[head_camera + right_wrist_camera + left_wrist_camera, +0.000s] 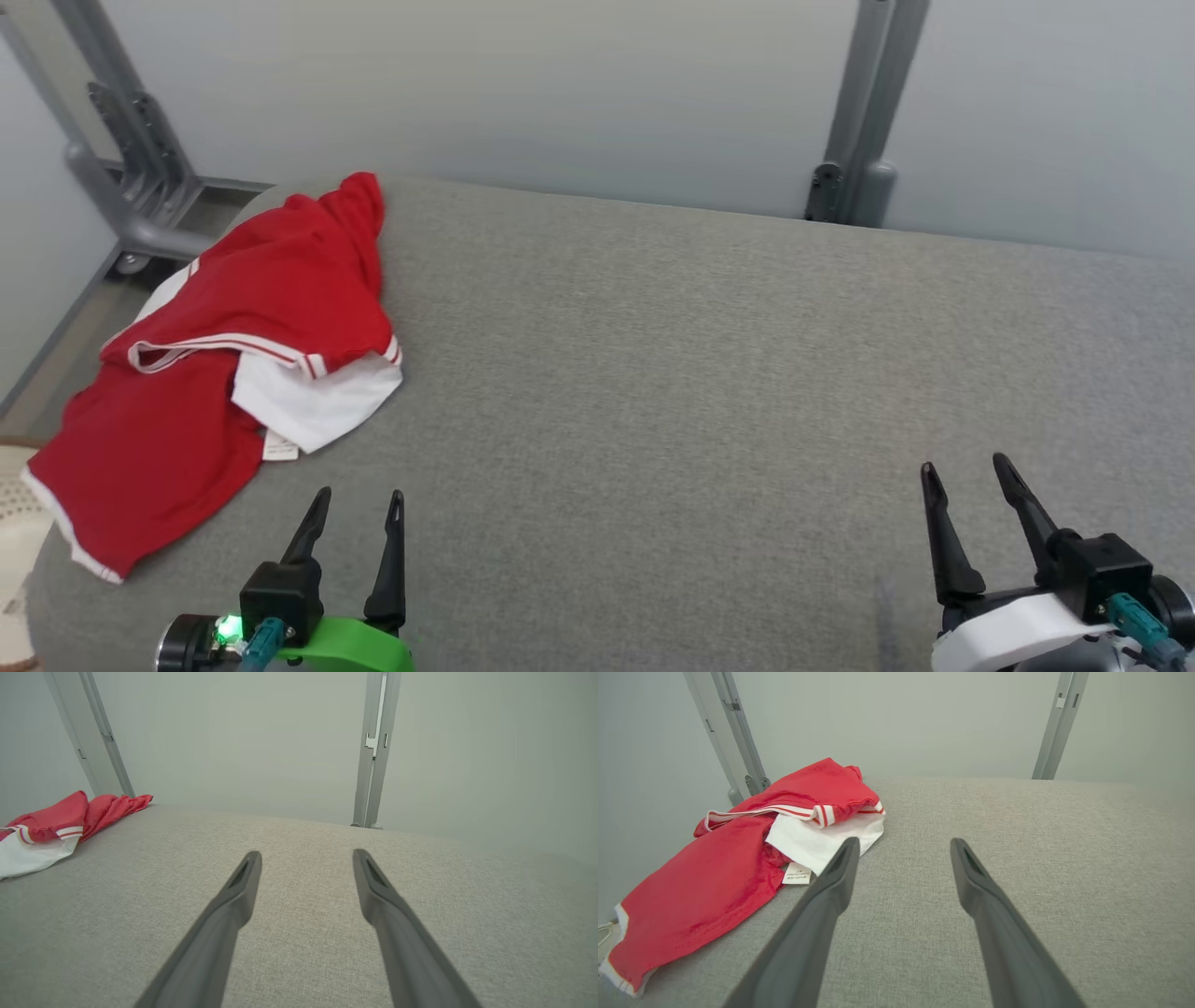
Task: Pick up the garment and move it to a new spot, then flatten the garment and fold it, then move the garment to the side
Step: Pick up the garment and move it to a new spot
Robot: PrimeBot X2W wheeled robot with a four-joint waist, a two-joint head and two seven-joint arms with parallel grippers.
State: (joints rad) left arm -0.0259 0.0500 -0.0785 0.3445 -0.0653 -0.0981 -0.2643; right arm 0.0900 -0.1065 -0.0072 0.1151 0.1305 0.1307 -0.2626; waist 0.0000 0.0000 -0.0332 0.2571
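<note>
Grey fabric surface, pale wall

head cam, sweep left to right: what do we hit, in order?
garment → grey upright post → right end effector. Left end effector skipped: it overlaps the garment's span, so its place in the order is unclear.
</note>
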